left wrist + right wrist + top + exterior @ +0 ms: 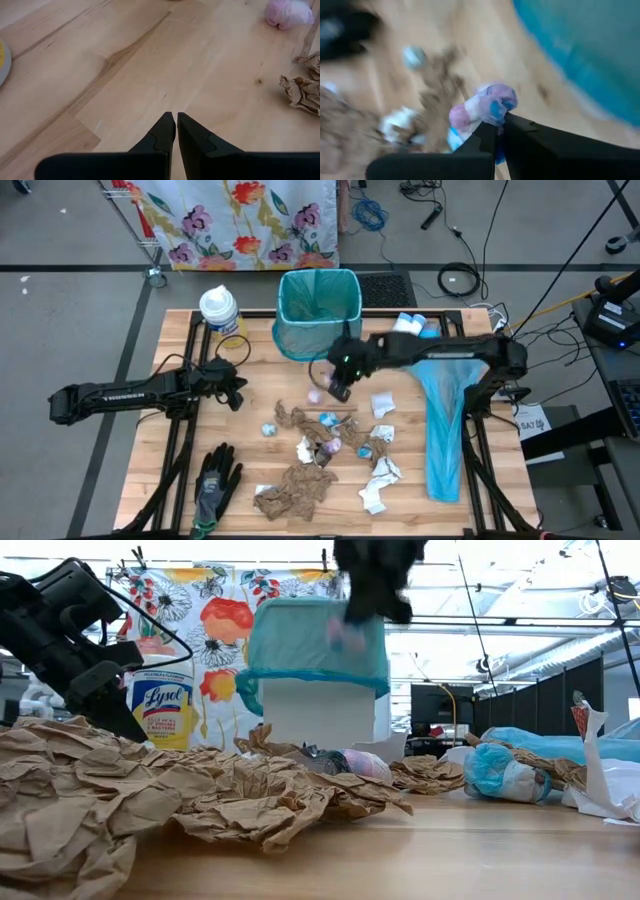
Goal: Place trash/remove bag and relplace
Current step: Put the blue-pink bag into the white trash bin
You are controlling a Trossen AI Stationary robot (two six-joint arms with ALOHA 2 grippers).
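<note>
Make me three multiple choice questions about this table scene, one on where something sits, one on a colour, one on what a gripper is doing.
1. Where is the work glove?
A. inside the bin
B. on the table's near left part
C. under the right arm

2. What colour is the liner in the trash bin?
A. teal
B. black
C. yellow

3. What is the right gripper doing?
A. open over bare wood
B. shut on nothing
C. shut on a wrapper ball

Answers:
1 B, the high view shows it lying there.
2 A, the bag folded over the rim is teal.
3 C, its wrist view shows the fingers pinching the pink and blue ball.

Wood table (180, 480) smooth, matt; paper towels (295, 490) crumpled; wrapper ball (487, 107) shiny.
</note>
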